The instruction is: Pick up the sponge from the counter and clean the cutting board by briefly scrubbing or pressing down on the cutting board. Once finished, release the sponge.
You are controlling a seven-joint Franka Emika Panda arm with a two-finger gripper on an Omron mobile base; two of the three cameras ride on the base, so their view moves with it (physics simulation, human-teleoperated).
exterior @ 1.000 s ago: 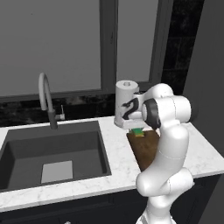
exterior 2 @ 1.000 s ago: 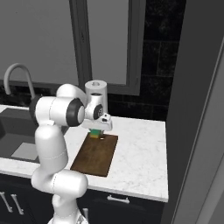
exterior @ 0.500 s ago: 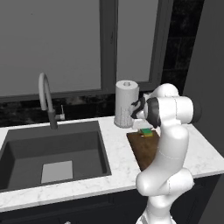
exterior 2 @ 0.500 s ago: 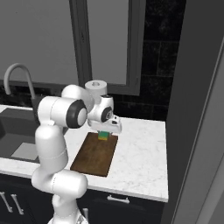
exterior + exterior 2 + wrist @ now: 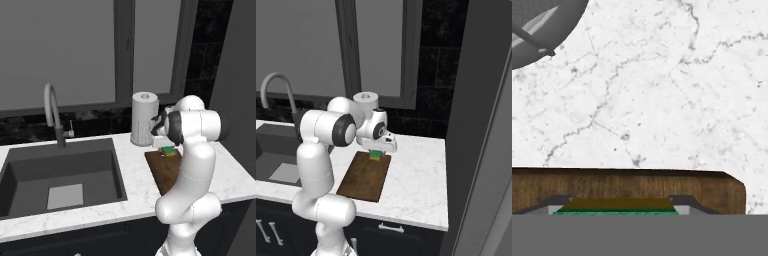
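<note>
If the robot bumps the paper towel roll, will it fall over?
Maybe. The paper towel roll stands upright on the counter and looks tall for its base, so a push near the top could tip it. Paper is probably light, so it might slide instead. Once on its side, its round shape would likely let it roll.

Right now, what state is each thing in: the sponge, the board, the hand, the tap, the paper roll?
sponge: held between the fingers, at the far end of the board
cutting board: lying flat on the counter
hand: shut on the sponge
tap: no water running
paper towel roll: standing upright
sink: no water in it
</note>
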